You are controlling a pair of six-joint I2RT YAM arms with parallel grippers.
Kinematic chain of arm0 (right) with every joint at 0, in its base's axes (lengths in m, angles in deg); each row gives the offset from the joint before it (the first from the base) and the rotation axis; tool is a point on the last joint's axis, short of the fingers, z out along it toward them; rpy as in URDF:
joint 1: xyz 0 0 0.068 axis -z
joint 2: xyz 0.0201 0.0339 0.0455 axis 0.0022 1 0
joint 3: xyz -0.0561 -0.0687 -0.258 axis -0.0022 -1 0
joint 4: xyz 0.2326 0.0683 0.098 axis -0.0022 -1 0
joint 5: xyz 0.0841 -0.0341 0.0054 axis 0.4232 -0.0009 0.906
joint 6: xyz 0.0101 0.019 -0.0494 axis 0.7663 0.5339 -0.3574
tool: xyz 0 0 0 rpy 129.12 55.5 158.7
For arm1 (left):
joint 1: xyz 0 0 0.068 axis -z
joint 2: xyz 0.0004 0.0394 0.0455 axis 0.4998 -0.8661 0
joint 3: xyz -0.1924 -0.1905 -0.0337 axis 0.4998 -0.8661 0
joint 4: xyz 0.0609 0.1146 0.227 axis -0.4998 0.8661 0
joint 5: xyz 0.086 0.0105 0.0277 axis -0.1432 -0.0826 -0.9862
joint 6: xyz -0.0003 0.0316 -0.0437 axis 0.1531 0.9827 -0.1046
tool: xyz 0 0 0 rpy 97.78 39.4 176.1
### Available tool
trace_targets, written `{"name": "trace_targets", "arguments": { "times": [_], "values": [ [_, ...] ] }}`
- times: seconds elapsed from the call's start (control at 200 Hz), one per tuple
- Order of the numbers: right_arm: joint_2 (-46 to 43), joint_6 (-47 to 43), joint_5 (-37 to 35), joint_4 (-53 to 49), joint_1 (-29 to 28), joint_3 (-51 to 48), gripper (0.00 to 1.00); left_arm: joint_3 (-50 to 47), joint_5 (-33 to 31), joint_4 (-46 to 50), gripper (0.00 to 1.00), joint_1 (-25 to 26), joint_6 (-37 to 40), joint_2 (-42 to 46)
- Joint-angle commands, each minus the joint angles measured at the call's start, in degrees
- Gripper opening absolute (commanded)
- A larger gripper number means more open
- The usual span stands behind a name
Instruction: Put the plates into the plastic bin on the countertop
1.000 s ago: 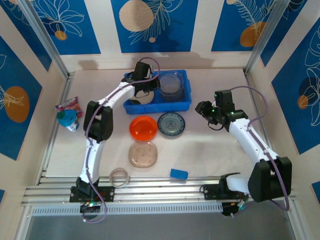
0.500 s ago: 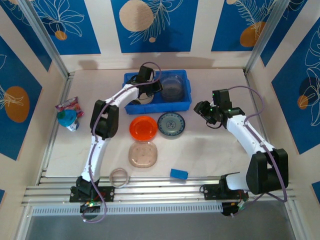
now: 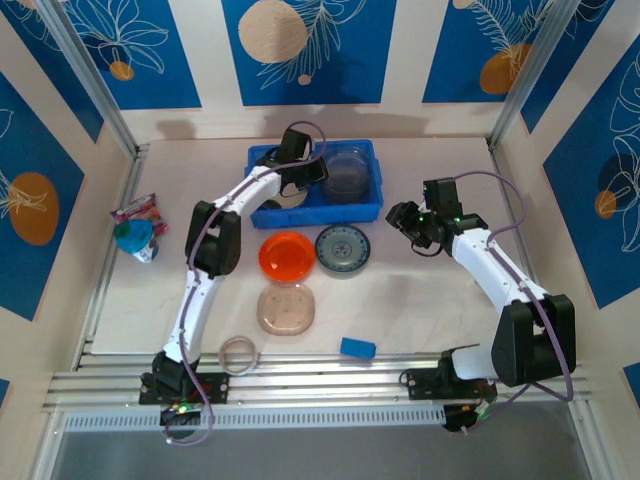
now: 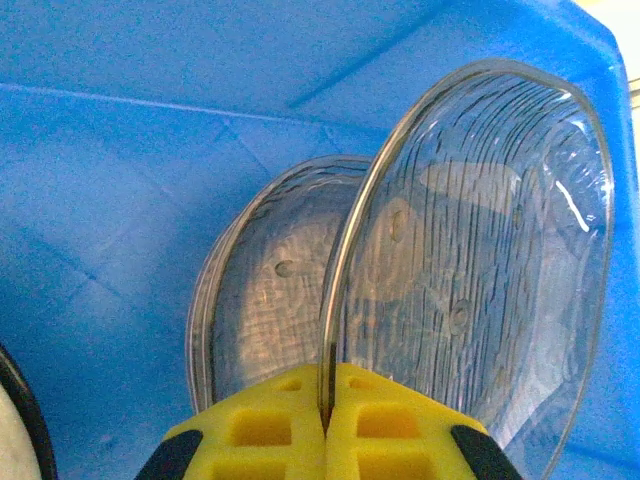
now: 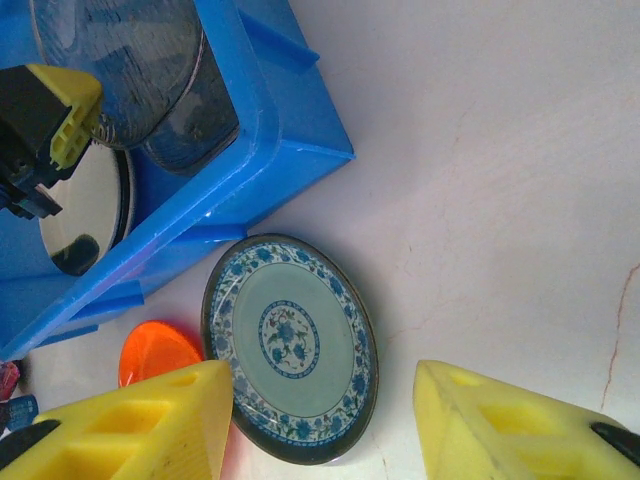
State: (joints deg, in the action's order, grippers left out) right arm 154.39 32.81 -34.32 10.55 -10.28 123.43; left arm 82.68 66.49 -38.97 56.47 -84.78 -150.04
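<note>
Moved: left arm's elbow has swung rightward toward the plastic bin (image 3: 320,213), and the left gripper (image 4: 325,405) has shifted toward the bin's middle. The right arm has crept slightly left.
Left gripper: pads pressed together on the rim of a clear plate (image 4: 480,250), which stands on edge inside the bin.
Right gripper (image 5: 320,405): fingers spread, holding nothing, hovering over the worktop (image 3: 420,300) just right of the bin.
Bin: at the middle of the worktop's far edge. It holds another clear plate (image 4: 270,290) and a silver plate (image 5: 85,215).
Plates outside: the orange plate (image 3: 287,255) and patterned plate (image 3: 342,247) lie side by side just in front of the bin. The smoky plate (image 3: 286,308) lies nearer the near edge.
</note>
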Motion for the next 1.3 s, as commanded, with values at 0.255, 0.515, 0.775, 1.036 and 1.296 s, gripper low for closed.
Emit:
{"name": "trace_targets", "arguments": {
  "times": [0.255, 0.515, 0.775, 1.036, 1.296],
  "values": [
    [-0.4, -0.5, 1.05, -0.31, -0.65, 1.15, 0.51, 4.52, -1.9, 5.06, 0.19, 0.94, 2.53, -1.77],
    [-1.16, -0.59, 0.7, -0.31, -1.01, 1.24, 0.51, 6.13, -3.3, 6.73, 0.3, 1.37, 3.81, -1.5],
    [-2.51, -1.21, -0.31, -0.99, -1.01, 1.25, 0.51, 6.46, -5.86, 8.85, 0.36, 1.56, 6.01, -0.07],
    [-3.23, -1.3, -0.31, -1.2, -0.86, 1.4, 0.5, 4.03, -8.67, 9.86, 0.4, 1.54, 8.4, 3.02],
    [-2.69, -0.97, 0.4, -0.4, -1.07, 1.62, 0.49, 3.67, -10.92, 11.28, 0.34, 1.56, 10.79, 5.2]
  ]
}}
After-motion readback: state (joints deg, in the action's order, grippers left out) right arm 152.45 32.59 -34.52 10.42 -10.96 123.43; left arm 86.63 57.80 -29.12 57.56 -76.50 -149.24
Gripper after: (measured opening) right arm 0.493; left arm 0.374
